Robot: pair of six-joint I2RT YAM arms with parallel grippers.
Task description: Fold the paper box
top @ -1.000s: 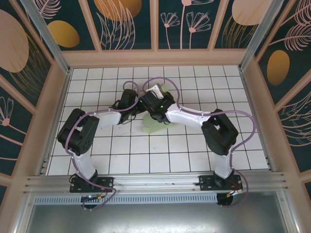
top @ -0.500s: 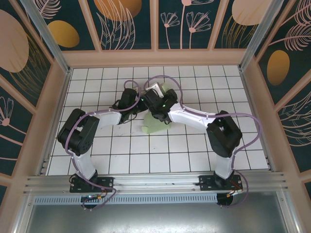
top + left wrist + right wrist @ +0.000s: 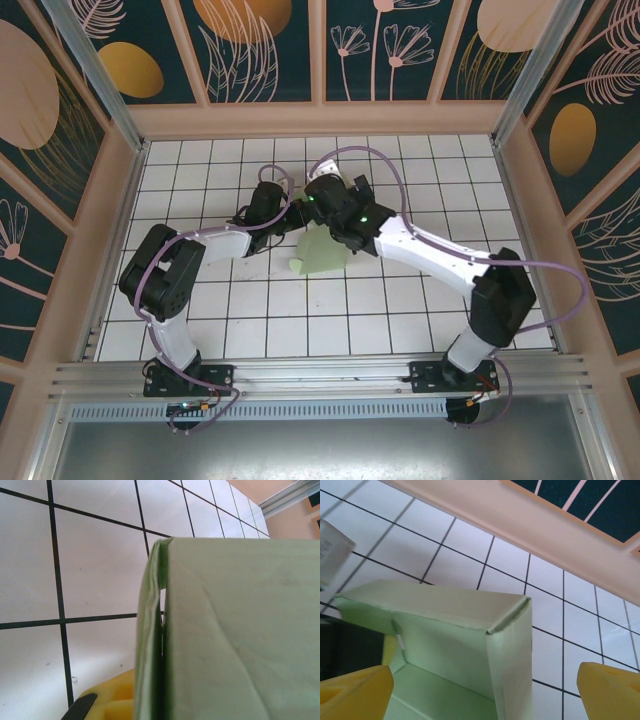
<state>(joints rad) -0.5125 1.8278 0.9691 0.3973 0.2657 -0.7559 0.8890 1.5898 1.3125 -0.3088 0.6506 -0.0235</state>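
Observation:
The paper box (image 3: 322, 256) is pale mint-green card, folded up into a shallow open box on the white tiles at mid-table. My left gripper (image 3: 296, 220) is shut on one upright side wall. In the left wrist view the doubled wall edge (image 3: 150, 650) stands right beside a yellow finger (image 3: 107, 696), and the box's outer face (image 3: 240, 630) covers the other finger. My right gripper (image 3: 482, 697) hangs open over the box's far corner (image 3: 507, 625). Its yellow fingertips (image 3: 355, 690) stand wide apart, clear of the card. From above, the right wrist (image 3: 335, 203) covers the box's far end.
A wooden rim (image 3: 320, 118) with dark patterned panels closes the back and sides of the tiled table (image 3: 260, 320). The two wrists sit close together over the box, with purple cables (image 3: 385, 160) looping above them. The left arm's dark body (image 3: 345, 650) lies beside the box.
My right gripper has gone from shut to wide open. Its wrist has drawn slightly toward the back, and the right elbow has swung out to the right. The left arm and box have stayed put.

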